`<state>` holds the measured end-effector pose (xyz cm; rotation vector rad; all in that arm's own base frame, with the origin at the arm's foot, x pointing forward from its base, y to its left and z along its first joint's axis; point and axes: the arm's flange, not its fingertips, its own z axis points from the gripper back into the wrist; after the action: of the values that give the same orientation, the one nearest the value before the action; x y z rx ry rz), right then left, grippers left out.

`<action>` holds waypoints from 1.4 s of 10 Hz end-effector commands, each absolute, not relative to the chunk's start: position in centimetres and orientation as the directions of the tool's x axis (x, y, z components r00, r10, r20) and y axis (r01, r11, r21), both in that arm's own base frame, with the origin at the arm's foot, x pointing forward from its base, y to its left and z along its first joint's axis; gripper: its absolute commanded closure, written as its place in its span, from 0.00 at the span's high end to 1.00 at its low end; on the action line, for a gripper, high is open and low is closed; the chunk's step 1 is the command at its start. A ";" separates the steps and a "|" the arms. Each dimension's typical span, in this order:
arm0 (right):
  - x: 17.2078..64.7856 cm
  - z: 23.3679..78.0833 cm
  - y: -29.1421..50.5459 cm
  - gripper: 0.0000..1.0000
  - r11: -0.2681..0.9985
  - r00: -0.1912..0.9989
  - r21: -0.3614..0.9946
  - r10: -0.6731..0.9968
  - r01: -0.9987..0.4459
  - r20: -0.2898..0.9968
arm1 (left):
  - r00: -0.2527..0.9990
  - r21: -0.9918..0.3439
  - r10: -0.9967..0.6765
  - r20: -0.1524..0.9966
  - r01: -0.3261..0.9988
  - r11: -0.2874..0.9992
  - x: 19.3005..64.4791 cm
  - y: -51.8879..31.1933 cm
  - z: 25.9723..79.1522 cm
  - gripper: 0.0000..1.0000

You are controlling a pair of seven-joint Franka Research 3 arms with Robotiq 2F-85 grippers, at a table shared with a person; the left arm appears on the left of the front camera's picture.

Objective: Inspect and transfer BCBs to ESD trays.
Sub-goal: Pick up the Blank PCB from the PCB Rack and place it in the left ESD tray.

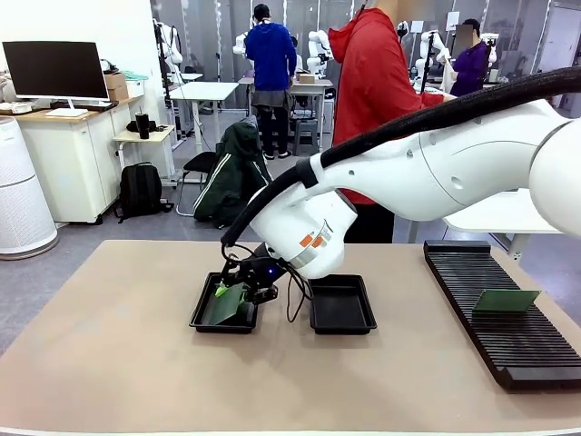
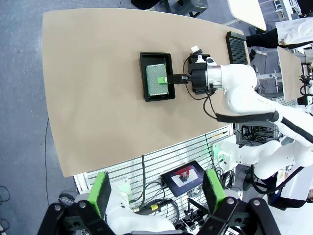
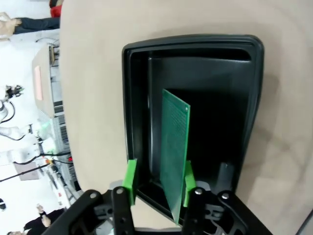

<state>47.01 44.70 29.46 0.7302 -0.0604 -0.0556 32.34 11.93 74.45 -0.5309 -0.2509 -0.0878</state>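
The tan counter point(image 1: 109, 363) spreads out well below the left pincer point(image 2: 156, 177), which hangs high above it with its jaws spread wide and nothing between them. The bulky white right arm point(image 1: 436, 173) stretches in from the rack side and bends down to the right pincer point(image 1: 238, 291), low over the middle of the counter. Beyond that pincer, at the far edge, stands a person point(image 1: 372, 82) in a red top. Well off to the pincer's right lies the long black ribbed rack point(image 1: 508, 345), with a second BCB point(image 1: 506, 301) resting on top of it.

Directly under the right pincer sits one ESD tray point(image 1: 201, 316). The other ESD tray point(image 1: 340, 304) lies just beside it on the rack side, not touching. A BCB point(image 3: 175, 152) stands tilted between the pincer's fingers, its lower end down inside the tray. The jaws are partly apart: one green pad point(image 3: 188, 178) lies against the board, and the opposite pad stands clear of it with a gap.
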 end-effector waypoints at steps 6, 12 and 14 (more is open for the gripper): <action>48.5 35.6 49.2 0.78 0.934 0.999 0.358 -0.014 0.000 0.037 | 0.966 -0.497 -0.016 0.260 0.148 0.855 32.3 11.9 74.4 1.00; 47.7 39.8 49.5 1.00 0.996 1.000 0.087 -0.020 0.019 0.007 | 0.966 -0.497 -0.016 0.260 0.148 0.855 32.3 11.9 74.4 1.00; 47.5 40.5 49.3 1.00 0.998 1.000 0.050 -0.027 0.027 -0.004 | 0.966 -0.497 -0.016 0.260 0.148 0.855 32.3 11.9 74.4 1.00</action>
<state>47.73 48.71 40.06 0.0905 0.0156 -0.0009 32.34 11.93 74.45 -0.5309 -0.2509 -0.0879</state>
